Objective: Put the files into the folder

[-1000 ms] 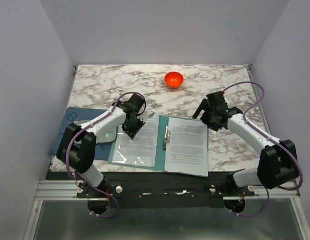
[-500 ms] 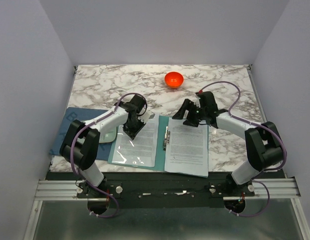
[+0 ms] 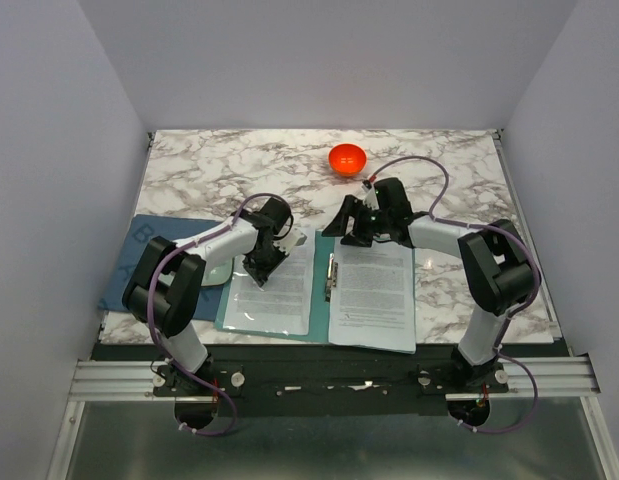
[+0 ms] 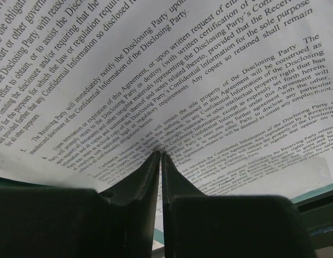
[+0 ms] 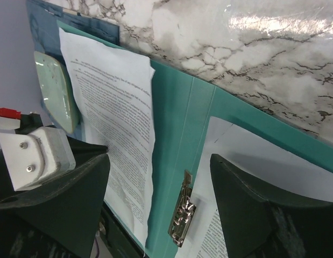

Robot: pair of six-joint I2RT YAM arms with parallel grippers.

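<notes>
The open folder (image 3: pixel 322 312) lies on the marble table (image 3: pixel 209 170), files (image 3: pixel 374 295) on both halves, an orange bowl (image 3: pixel 347 158) beyond.

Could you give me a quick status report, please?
Left gripper, jaws shut on left sheet. Right gripper, jaws open, over folder. Right sheet flat inside. Nothing blocking.

Marble-patterned table (image 3: pixel 219 165), plain lavender-grey walls (image 3: pixel 319 60)
</notes>
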